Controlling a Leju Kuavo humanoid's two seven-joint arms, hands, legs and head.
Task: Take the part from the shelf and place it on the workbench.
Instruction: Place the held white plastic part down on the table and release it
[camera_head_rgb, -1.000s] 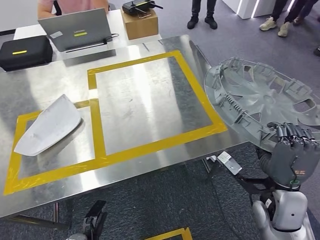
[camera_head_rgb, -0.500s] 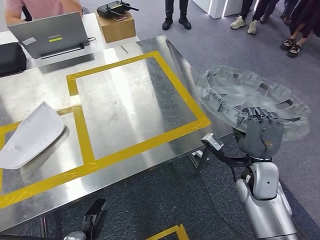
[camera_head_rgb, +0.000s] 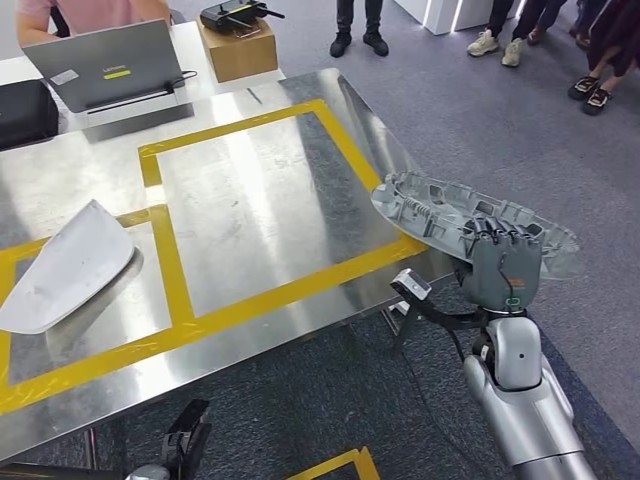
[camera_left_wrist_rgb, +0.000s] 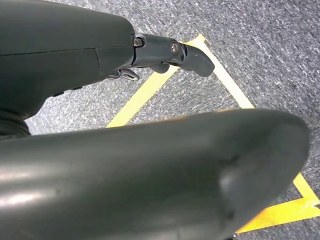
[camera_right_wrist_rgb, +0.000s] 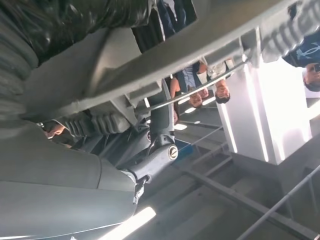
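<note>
The part is a grey round wheel cover (camera_head_rgb: 441, 212) with ribs and clips on its upturned inner face. My right hand (camera_head_rgb: 501, 268) grips its near rim from below and holds it tilted. The cover's left edge hangs just over the right front corner of the steel workbench (camera_head_rgb: 249, 200), above the yellow tape frame (camera_head_rgb: 332, 130). In the right wrist view the ribbed underside of the cover (camera_right_wrist_rgb: 211, 45) lies across my hand's fingers (camera_right_wrist_rgb: 160, 155). My left hand (camera_head_rgb: 185, 438) hangs low below the bench's front edge with nothing in it; a dark finger (camera_left_wrist_rgb: 177, 51) sticks out straight.
A white curved panel (camera_head_rgb: 68, 265) lies in the smaller taped frame at the left. At the bench's far side are a laptop (camera_head_rgb: 106, 65), a black case (camera_head_rgb: 26, 108) and a cardboard box (camera_head_rgb: 240, 45). Several people stand on the grey carpet beyond.
The camera has swung right, so the bench sits further left in the picture. The right hand has tipped the cover more edge-on to the camera and brought it left, over the bench's corner.
</note>
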